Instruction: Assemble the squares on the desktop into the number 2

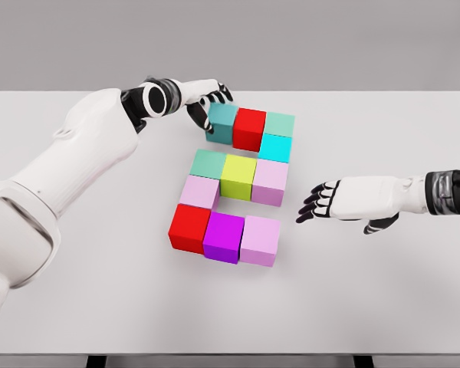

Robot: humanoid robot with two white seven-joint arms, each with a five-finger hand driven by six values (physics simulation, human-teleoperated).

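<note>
Head view: the white table (368,307) fills the picture, and the cubes on it form a blocky 2 between the two hands. The left hand (207,100) curls its fingers (198,116) around the teal cube (222,124) at the top row's outer end; beyond it sit a red cube (249,129), a pale green cube (279,123) and a cyan cube (274,147). The right hand (337,199) hovers with fingers spread and empty, just beside the pink cube (269,182) of the middle row. Nearer the robot lies the bottom row, with a purple cube (224,238) in its middle.
</note>
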